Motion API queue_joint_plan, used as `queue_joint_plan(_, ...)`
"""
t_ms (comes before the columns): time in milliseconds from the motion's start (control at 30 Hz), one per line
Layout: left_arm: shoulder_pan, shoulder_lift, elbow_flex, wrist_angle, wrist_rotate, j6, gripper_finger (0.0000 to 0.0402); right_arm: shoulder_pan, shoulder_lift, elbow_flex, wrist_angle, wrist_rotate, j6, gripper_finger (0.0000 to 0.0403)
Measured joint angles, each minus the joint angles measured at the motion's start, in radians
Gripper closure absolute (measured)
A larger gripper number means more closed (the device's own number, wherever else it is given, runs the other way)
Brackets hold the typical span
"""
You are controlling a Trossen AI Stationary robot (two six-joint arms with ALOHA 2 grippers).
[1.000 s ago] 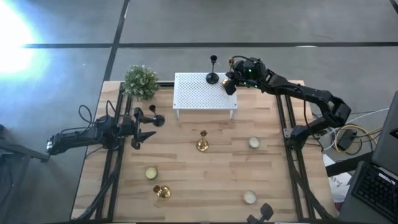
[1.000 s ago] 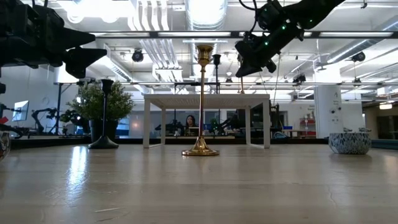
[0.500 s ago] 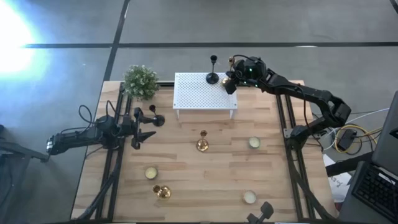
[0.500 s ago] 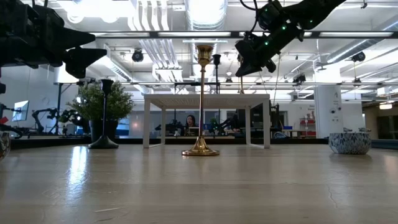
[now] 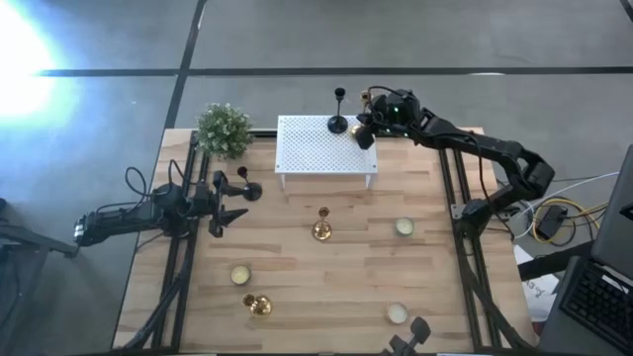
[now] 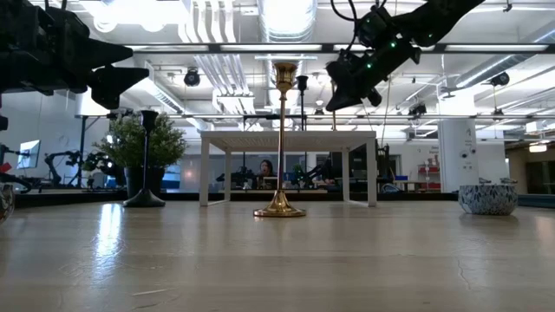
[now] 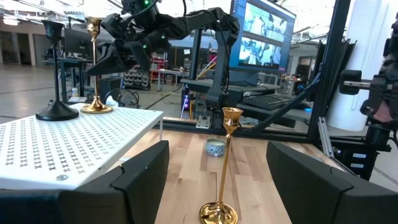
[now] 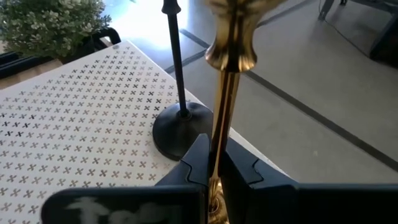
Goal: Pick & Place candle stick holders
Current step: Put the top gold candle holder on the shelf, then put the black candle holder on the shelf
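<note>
My right gripper (image 5: 364, 130) is over the far right corner of the white perforated rack (image 5: 321, 150), shut on a gold candle stick holder (image 7: 94, 65). A black holder (image 5: 338, 121) stands on its base on the rack beside it. Another gold holder (image 5: 321, 227) stands on its base at the table's middle. A black holder (image 5: 244, 188) stands on its base near my left gripper (image 5: 226, 204), which is open and empty at the table's left. A third gold holder (image 5: 257, 305) stands on its base near the front edge. My right gripper pinches the gold holder's slim stem (image 8: 219, 146) between its two fingers, below the bulge under the cup. The fingers lie across the stem, coming from the table's right. The holder stands upright, and its base (image 7: 95, 107) is at the rack's top; whether it touches the rack, I cannot tell.
A bushy green potted plant (image 5: 224, 130) stands at the far left corner. Small round candle dishes sit at the front left (image 5: 240, 274), right (image 5: 404, 226) and front right (image 5: 397, 313). Bare wood lies between them.
My right gripper has shifted a little toward the table's left over the rack's far right corner, with the gold holder still upright between its fingers.
</note>
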Motion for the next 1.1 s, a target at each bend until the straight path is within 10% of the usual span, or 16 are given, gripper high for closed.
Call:
queue_joint_plan(667, 0.0, 0.0, 0.0, 0.0, 0.0, 0.0, 0.0126, -0.018, -0.038, -0.002, -0.06, 0.011, 0.012, 0.0241)
queue_joint_plan(1100, 0.0, 0.0, 0.0, 0.0, 0.0, 0.0, 0.0126, 0.098, -0.343, -0.002, -0.448, 0.0, 0.004, 0.0202)
